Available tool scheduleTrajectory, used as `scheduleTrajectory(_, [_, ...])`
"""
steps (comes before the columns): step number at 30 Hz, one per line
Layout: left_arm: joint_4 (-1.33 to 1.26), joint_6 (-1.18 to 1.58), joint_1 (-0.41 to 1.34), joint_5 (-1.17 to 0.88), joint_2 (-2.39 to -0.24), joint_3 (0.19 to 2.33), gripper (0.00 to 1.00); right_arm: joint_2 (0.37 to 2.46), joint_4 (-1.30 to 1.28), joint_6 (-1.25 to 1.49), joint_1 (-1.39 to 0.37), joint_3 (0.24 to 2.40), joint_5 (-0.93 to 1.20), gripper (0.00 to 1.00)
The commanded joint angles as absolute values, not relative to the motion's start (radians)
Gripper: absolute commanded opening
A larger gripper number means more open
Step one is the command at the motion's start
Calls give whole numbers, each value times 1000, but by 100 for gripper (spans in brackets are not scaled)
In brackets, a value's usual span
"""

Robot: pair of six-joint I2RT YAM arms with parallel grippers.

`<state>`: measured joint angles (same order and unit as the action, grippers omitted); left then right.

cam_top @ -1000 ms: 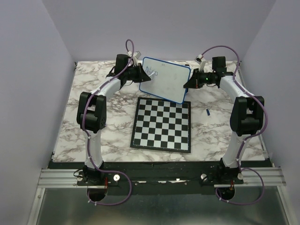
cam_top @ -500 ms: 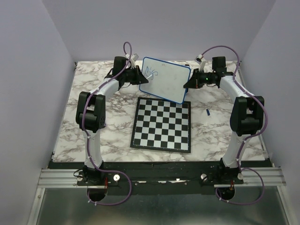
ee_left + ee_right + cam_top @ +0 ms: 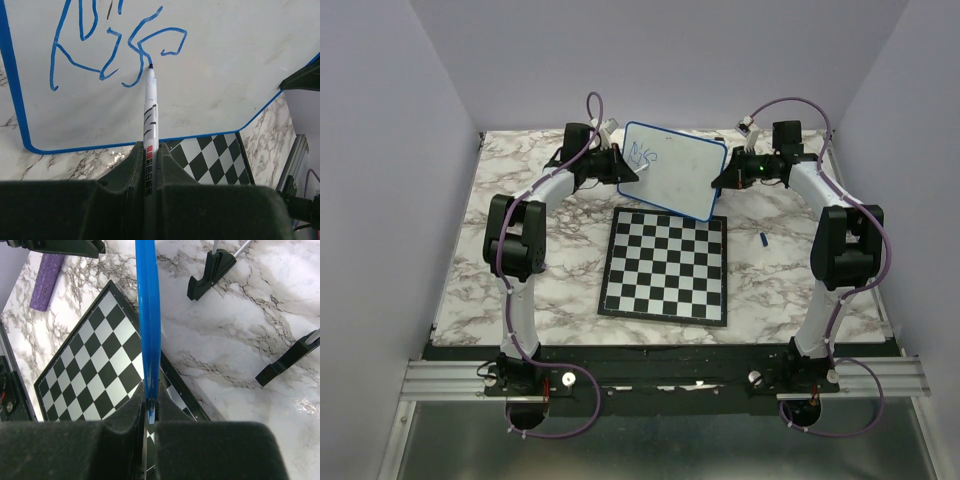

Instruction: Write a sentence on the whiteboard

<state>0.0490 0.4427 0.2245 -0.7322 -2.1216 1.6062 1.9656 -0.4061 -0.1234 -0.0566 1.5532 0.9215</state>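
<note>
- The whiteboard (image 3: 672,175), white with a thin blue rim and rounded corners, is seen whole only in the top view. It is held up off the table and tilted, at the far middle, with its near right corner over the far edge of the chessboard (image 3: 667,268).
- In that view the sentence (image 3: 642,153) is only a small blue scribble in the board's far left corner and cannot be read.
- In the left wrist view the writing is shown close up as thin blue looping strokes, a few letter-like shapes beside the rimmed corner. No word can be made out with certainty.
- In the right wrist view the board is seen edge-on, as a narrow blue strip running away from the camera. Its written face is hidden there.
- The marker (image 3: 150,115), white-barrelled with dark printing, is clamped between the fingers of the left gripper (image 3: 150,152). Its dark tip is touching the board at the end of a blue stroke.
- The right gripper (image 3: 150,400) is closed on the board's right edge, with the blue rim pinched between its fingers.
- Only in the right wrist view are two black wedge-shaped pieces (image 3: 212,267) shown, lying on the marble table (image 3: 240,340) beside the board.
- Only in the top view is a small dark blue item (image 3: 763,240) shown, lying on the table just right of the chessboard.
</note>
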Motion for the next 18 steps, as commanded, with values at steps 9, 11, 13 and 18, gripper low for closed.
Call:
scheduleTrajectory(9, [118, 396, 241, -781, -2169, 1603, 0, 1977, -413, -149, -64, 1577, 943, 0])
scheduleTrajectory(11, [124, 393, 245, -790, -2171, 1605, 0, 1977, -413, -150, -64, 1577, 945, 0])
scheduleTrajectory(13, [126, 390, 248, -795, -2172, 1611, 0, 1976, -413, -149, -64, 1577, 945, 0])
scheduleTrajectory(18, [114, 399, 256, -805, -2172, 1614, 0, 1976, -411, -150, -64, 1577, 945, 0])
